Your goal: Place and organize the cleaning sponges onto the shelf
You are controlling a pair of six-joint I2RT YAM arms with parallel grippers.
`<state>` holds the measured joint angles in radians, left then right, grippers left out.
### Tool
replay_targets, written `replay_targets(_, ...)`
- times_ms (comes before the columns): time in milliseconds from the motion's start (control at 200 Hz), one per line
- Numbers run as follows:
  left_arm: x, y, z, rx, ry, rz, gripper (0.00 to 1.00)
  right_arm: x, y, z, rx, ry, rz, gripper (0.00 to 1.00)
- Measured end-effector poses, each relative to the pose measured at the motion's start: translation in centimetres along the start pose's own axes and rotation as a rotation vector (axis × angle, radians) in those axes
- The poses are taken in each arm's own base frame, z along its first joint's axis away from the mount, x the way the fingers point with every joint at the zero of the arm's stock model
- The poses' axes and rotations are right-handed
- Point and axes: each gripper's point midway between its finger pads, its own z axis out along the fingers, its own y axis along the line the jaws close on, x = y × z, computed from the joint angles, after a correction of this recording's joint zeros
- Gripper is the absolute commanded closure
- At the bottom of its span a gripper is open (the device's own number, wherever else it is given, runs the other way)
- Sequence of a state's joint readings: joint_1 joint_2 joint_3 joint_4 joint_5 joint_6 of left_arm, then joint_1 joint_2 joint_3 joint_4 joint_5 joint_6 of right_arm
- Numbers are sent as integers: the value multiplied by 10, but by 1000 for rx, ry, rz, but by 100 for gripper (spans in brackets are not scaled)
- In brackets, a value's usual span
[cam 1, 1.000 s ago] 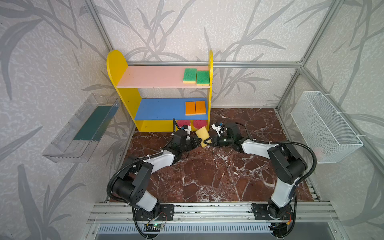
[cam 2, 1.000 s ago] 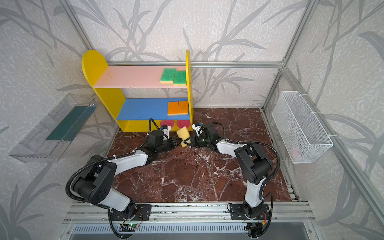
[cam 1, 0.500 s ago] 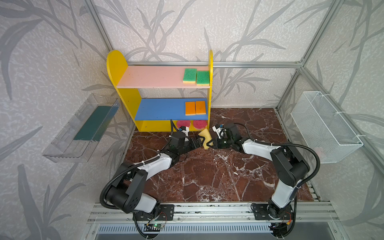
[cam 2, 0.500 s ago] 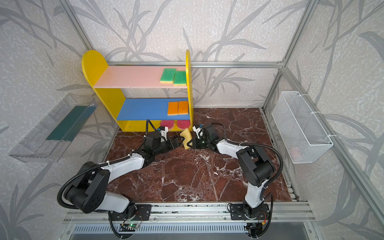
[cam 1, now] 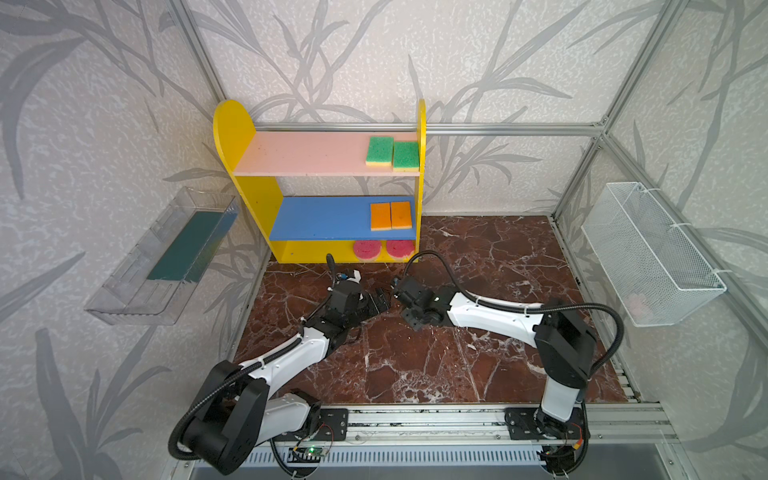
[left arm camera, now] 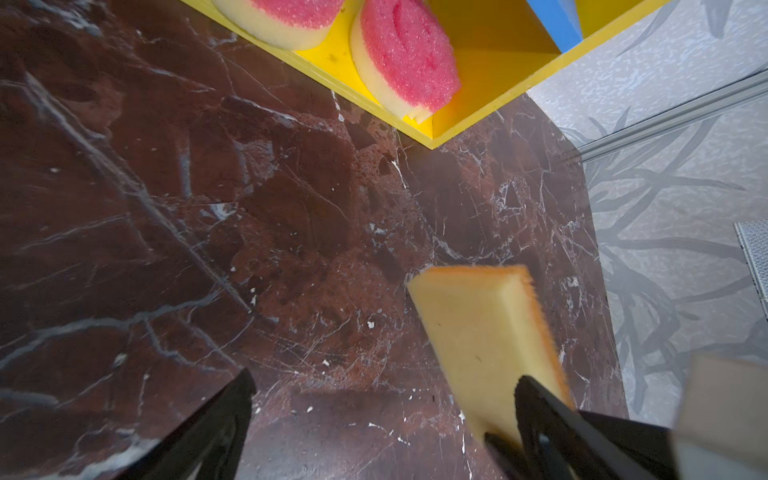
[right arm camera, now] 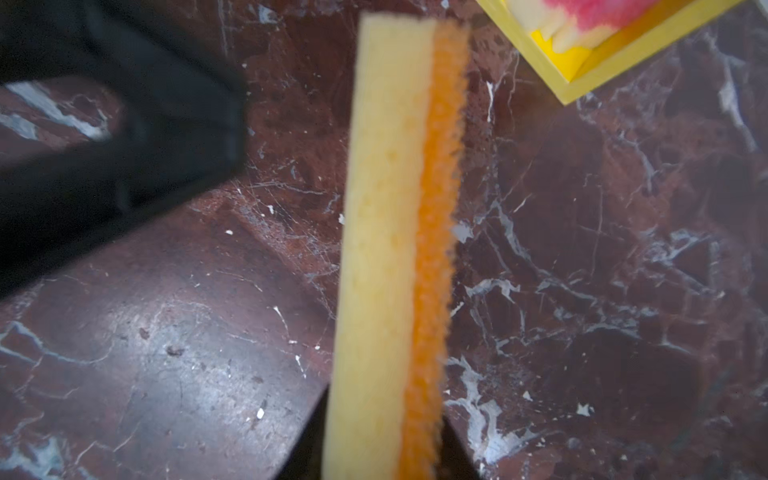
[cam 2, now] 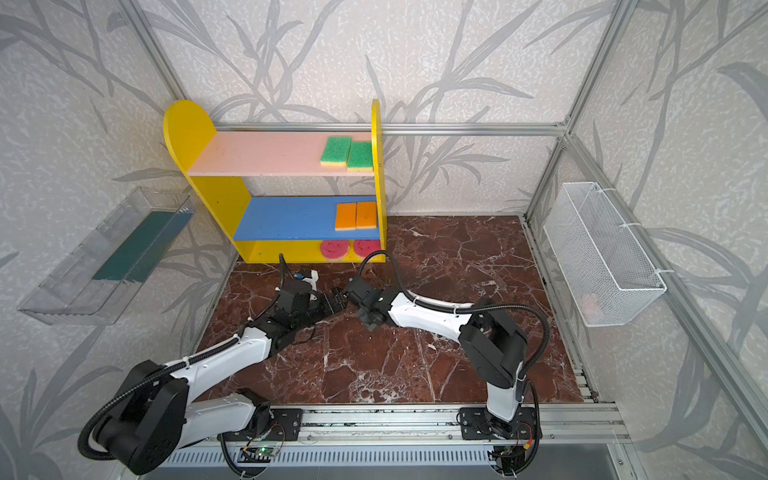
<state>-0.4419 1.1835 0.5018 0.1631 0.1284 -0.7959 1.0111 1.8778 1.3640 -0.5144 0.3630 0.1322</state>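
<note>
I read the right gripper (right arm camera: pixel 382 411) as clamped across the thickness of the held sponge (right arm camera: pixel 390 249); one dark finger sits against the yellow foam, the other against the orange scrub face. The held sponge stands edge-on out of the grip above the marble floor (cam 1: pixel 415 353); it is near the front corner of the shelf (cam 1: pixel 232 141) but apart from it.

The left gripper (left arm camera: pixel 386 378) has its jaws wide apart with nothing clamped. In the left wrist view the held sponge overlaps one finger (left arm camera: pixel 552 419); I cannot tell whether it touches that finger. In both top views the two grippers meet tip to tip in front of the shelf; they hide the held sponge from me there.

Count, sponges: seven.
- green-faced sponges (cam 1: pixel 380 151) (cam 1: pixel 406 155): two; side by side at the right end of the pink upper board (cam 1: pixel 311 153)
- orange-faced sponges (cam 1: pixel 380 216) (cam 1: pixel 401 215): two touching at the right end of the blue middle board (cam 1: pixel 320 216); with the held sponge, three
- round pink sponges (cam 1: pixel 367 249) (cam 1: pixel 400 248): two; close together at the right end of the yellow base (cam 1: pixel 316 251)

Count, other: one shelf; one clear tray (cam 1: pixel 137 291) on the left wall; one wire basket (cam 1: pixel 648 257) on the right wall, with a pale pinkish blur inside that I cannot identify.
</note>
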Motion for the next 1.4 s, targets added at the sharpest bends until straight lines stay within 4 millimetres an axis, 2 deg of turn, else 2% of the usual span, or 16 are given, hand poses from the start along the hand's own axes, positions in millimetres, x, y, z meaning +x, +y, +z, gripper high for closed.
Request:
replay_targets(130,-5,17,-16,-76,-39,20,1,7,18,3,26,31,-80,26)
replay_targets(220,-4,27,-29,-104,-66,20,1,15,26,3,-1,59,-114,18)
replay_targets(375,-1,44,-46,-146,-107,4,1,23,41,3,-82,73,-119,16)
replay_targets(545,3,59,-53,-194,-115,-12,2,37,56,-3,-235,76,-82,16)
replay_targets(700,3,64,-54,-212,-113,-22,3,31,68,-21,-380,24,-21,16)
replay_targets(870,9,70,-52,-221,-91,-33,7,20,64,-30,-501,-36,81,16)
replay_targets(970,16,72,-48,-228,-51,-29,7,18,49,-29,-564,-49,190,16)
replay_targets(1010,19,74,-47,-238,-30,-25,7,17,37,-26,-588,-49,250,21)
replay_targets(1109,26,76,-45,-248,1,-26,10,12,7,-16,-664,-62,411,46)
replay_targets(1159,26,76,-46,-246,4,-28,11,8,-5,-10,-713,-74,483,66)
replay_targets(1184,26,75,-46,-244,3,-29,12,7,-12,-5,-736,-81,519,72)
replay_targets(1274,24,74,-47,-235,-6,-35,20,6,-17,8,-806,-67,596,83)
replay_targets(1364,26,74,-45,-225,-8,-44,38,11,-3,17,-873,-23,613,85)
replay_targets(1399,28,75,-44,-223,-1,-48,48,13,2,20,-891,-8,616,86)
